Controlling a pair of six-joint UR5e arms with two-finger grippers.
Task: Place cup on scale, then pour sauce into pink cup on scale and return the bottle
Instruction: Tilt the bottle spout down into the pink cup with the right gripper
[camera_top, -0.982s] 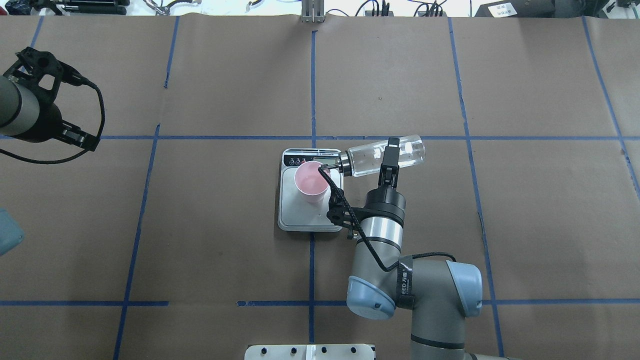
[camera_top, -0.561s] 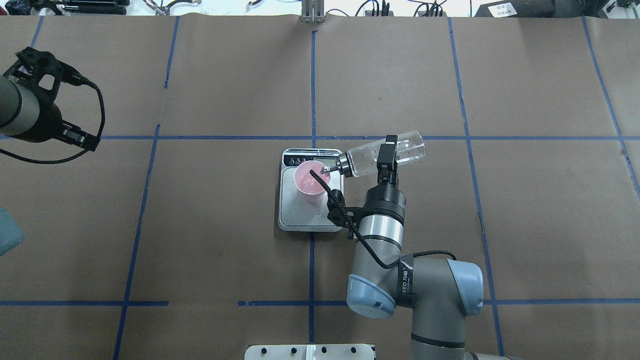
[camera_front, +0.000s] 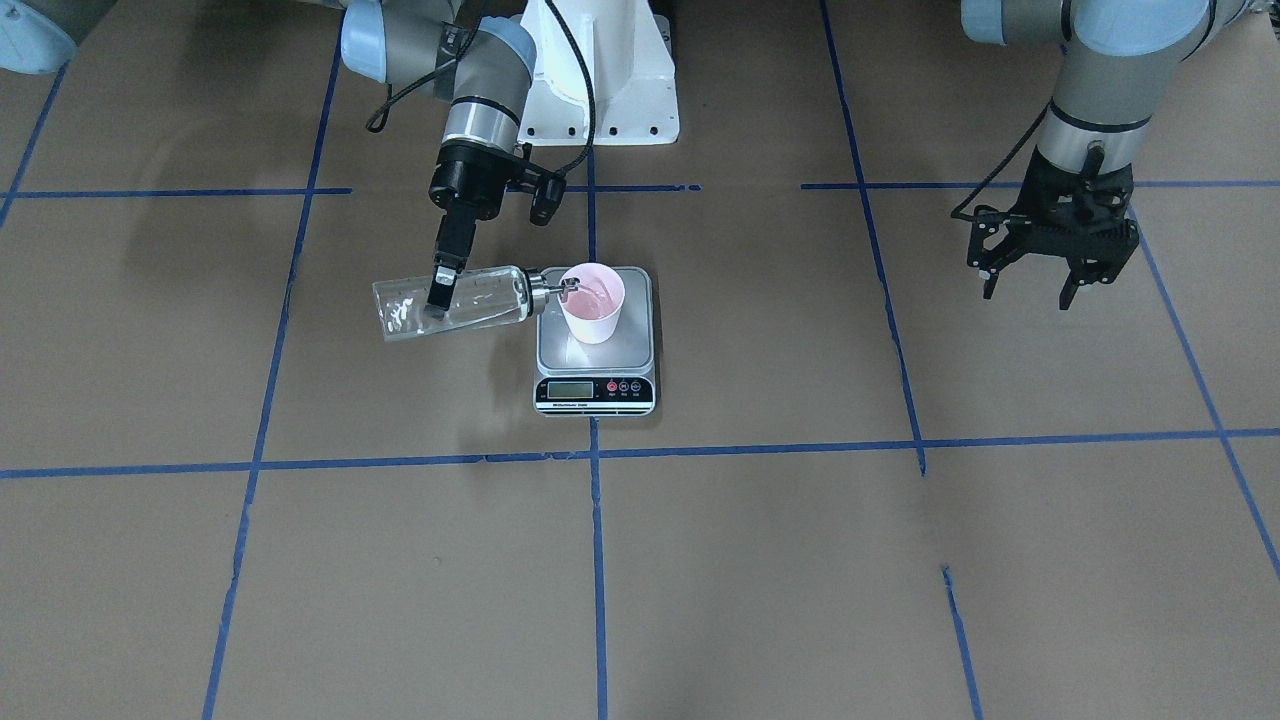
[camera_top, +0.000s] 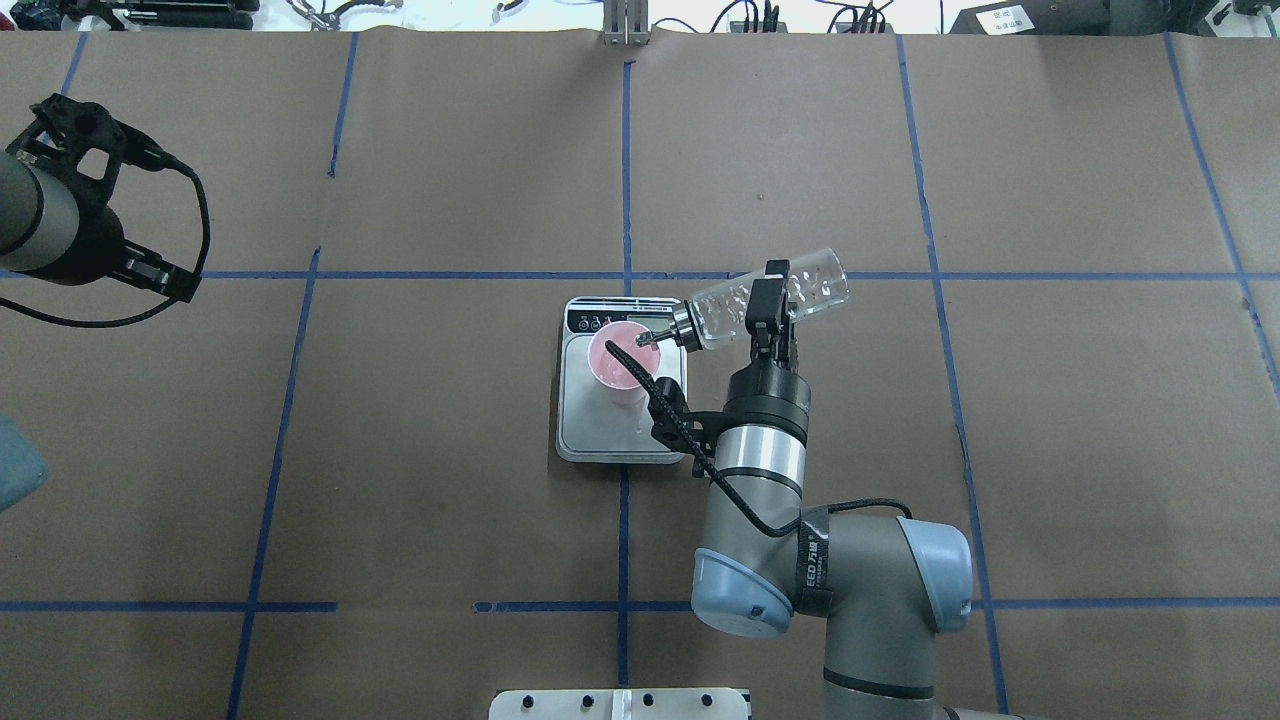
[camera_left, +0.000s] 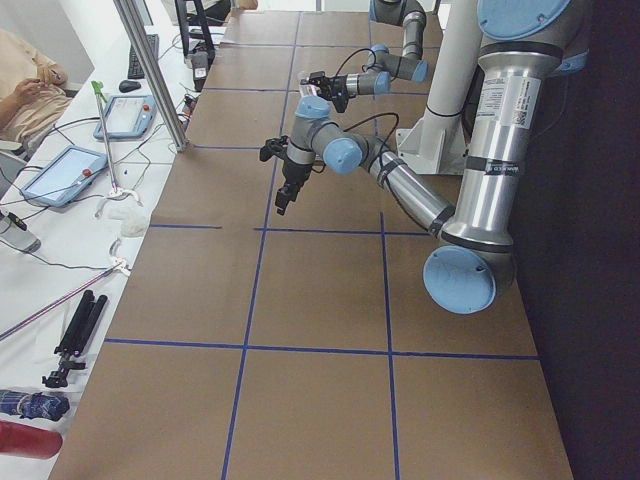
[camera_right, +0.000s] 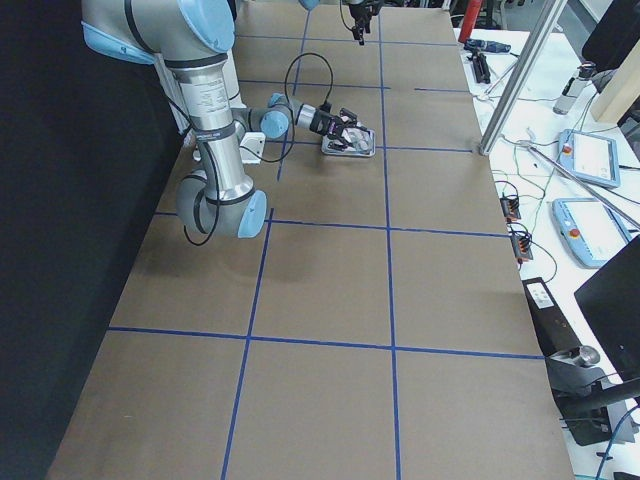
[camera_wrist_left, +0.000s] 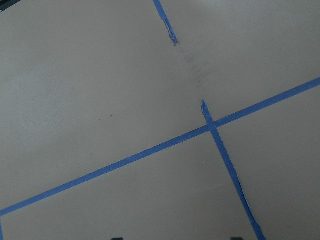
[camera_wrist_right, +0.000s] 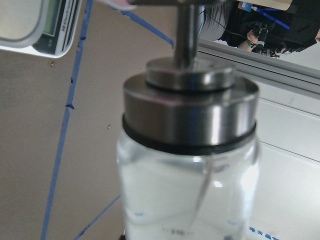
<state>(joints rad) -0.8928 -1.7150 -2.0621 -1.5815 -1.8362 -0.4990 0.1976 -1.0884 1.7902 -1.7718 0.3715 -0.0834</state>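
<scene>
The pink cup (camera_top: 622, 362) (camera_front: 592, 298) stands upright on the scale (camera_top: 612, 432) (camera_front: 620, 350), toward its display end. My right gripper (camera_top: 768, 298) (camera_front: 438, 300) is shut on the bottle (camera_top: 800, 288) (camera_front: 480, 300). The bottle is tilted past level, base up, with its silver collar (camera_wrist_right: 190, 115) and spout over the cup's rim. The clear sauce inside it shows bubbles (camera_top: 812, 285). I cannot make out a stream. My left gripper (camera_front: 1030, 290) (camera_top: 95, 195) hangs open and empty, far off to the left of the table.
Brown paper with blue tape lines (camera_top: 626, 180) covers the table. The robot's white base (camera_front: 600, 90) is behind the scale. A black cable (camera_top: 670, 400) runs from the right wrist over the scale's edge. The left wrist view shows only paper and tape (camera_wrist_left: 215, 127).
The right gripper has tipped the bottle more steeply, base rising and spout dipping further over the cup. Bubbles now show in the bottle. The left arm has not moved.
</scene>
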